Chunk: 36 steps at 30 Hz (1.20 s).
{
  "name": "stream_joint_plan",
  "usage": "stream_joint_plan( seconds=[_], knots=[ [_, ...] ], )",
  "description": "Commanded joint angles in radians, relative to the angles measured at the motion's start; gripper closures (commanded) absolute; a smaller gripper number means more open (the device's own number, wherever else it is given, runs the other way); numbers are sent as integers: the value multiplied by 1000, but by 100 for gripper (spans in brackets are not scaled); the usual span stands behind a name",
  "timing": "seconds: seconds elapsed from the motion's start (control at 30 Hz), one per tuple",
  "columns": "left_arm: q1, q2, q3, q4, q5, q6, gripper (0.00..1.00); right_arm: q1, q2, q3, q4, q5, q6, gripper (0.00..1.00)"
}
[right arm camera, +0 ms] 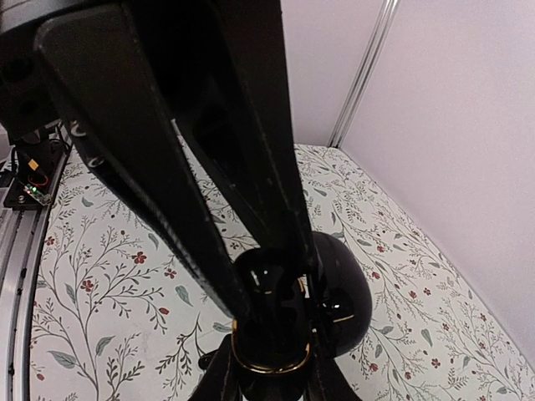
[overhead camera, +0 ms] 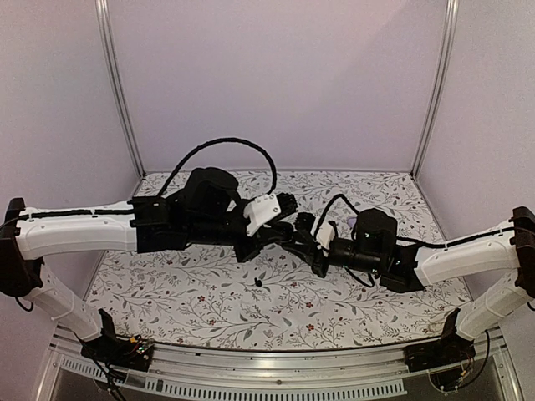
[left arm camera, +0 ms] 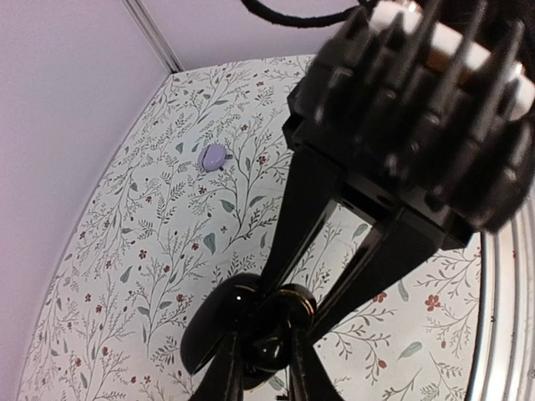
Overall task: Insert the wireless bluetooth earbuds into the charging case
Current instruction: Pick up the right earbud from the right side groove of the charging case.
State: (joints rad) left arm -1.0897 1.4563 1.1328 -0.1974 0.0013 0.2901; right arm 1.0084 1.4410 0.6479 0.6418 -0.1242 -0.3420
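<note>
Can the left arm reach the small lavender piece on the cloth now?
Probably not at once: the cloth around the lavender piece is free, but the left claw is shut on an earbud.

I'm working in a robot test cell, the kind found in a lab. The bench (overhead camera: pixel 167 288) stands inside a booth with plain pale wall panels (overhead camera: pixel 276 75) on three sides, joined by bare aluminium posts (overhead camera: pixel 117 83). An aluminium rail (overhead camera: pixel 276 361) runs along the near edge, where my left arm (overhead camera: pixel 75 230) and right arm (overhead camera: pixel 468 255) are bolted down. A black cable (overhead camera: pixel 221 142) loops loose above one wrist. A small circuit board (right arm camera: pixel 29 190) shows a green light. Only the floral cloth (overhead camera: pixel 376 200) looks homely.
</note>
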Motion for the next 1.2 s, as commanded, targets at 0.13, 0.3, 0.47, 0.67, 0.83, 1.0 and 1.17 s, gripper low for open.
stream_joint_plan(
  seconds=[0.13,0.3,0.47,0.67,0.83,1.0,1.17],
  knots=[
    [-29,11,7,-46,-35,30,96,25,-27,2,126,13,-34,100],
    [-29,-9,-7,-42,-50,29,96,25,-28,-38,191,34,-62,100],
    [-29,-17,-13,-46,-59,29,96,25,-31,-52,206,34,-79,100],
    [-29,-35,-24,-50,-79,26,96,25,-40,-80,244,44,-99,100],
    [-29,-48,-34,-43,-98,23,96,25,-33,-100,280,53,-121,100],
    [-29,-57,-43,-41,-111,20,96,24,-28,-111,300,68,-142,100],
    [-29,-65,-45,-34,-106,21,96,25,-27,-126,323,72,-159,100]
  ],
)
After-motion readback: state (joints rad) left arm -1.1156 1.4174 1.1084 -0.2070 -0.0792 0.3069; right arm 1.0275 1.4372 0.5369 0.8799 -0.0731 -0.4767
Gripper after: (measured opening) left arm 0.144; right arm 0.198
